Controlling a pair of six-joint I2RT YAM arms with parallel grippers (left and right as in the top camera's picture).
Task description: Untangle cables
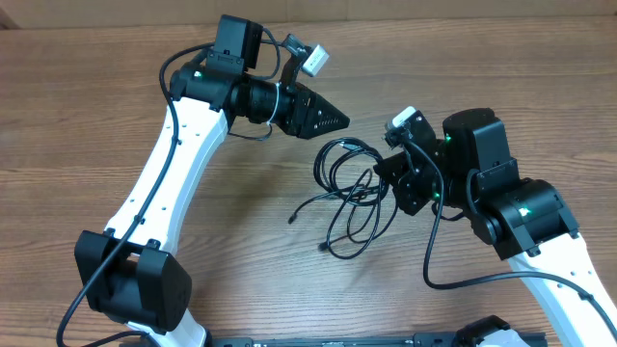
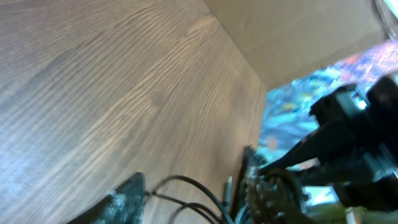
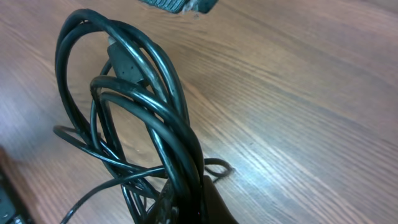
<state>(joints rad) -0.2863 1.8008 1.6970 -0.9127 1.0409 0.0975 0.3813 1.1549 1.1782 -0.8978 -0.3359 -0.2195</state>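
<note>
Cables (image 1: 359, 190) bunch above the table (image 1: 96, 96), right gripper (image 1: 386, 173) clamped on their right edge, loops trailing left toward my nearby left gripper (image 1: 328, 118), whose jaws I can't read from here.

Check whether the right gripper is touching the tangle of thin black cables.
Touching. The right wrist view shows the thin black cables bunched and pinched in the right gripper.

Tangled, looped thin black cables (image 3: 180, 143)

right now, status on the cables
right gripper shut on cables. left gripper near the bundle, jaws unclear. cables in one tangle. no obstruction seen.
</note>
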